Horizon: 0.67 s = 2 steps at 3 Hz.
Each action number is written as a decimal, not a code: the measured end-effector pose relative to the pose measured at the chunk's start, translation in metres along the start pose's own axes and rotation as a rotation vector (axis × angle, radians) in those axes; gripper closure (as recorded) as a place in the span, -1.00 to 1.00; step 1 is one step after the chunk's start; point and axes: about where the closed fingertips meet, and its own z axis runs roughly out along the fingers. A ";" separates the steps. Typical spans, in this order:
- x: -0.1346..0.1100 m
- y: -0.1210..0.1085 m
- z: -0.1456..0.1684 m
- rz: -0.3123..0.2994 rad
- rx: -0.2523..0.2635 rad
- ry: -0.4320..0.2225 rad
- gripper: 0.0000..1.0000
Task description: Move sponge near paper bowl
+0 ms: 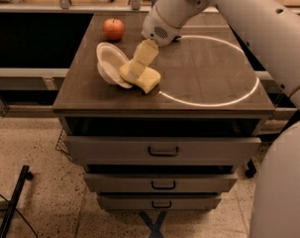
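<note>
One sponge sits against the tipped paper bowl on the surface, your pincer open above it, not gripping; push it and you may flip the bowl toward the apple.

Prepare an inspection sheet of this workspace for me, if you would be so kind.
Surface: dark wooden cabinet top with a pale ring on it.
Job's things: sponge lies against the paper bowl, which is tipped up on its edge.
Clutter: red apple at the back, apart from the bowl.
Grippers: hand hovers open over the sponge.
Cables: none on the top; a thin dark line on the floor at lower left, perhaps a cable.
Surroundings: closed drawers below, speckled floor, black pole, blue tape cross.
</note>
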 end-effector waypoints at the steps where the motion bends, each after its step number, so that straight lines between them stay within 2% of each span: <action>1: -0.001 0.001 -0.030 -0.037 0.001 -0.047 -1.00; 2: -0.001 0.001 -0.030 -0.037 0.001 -0.047 -1.00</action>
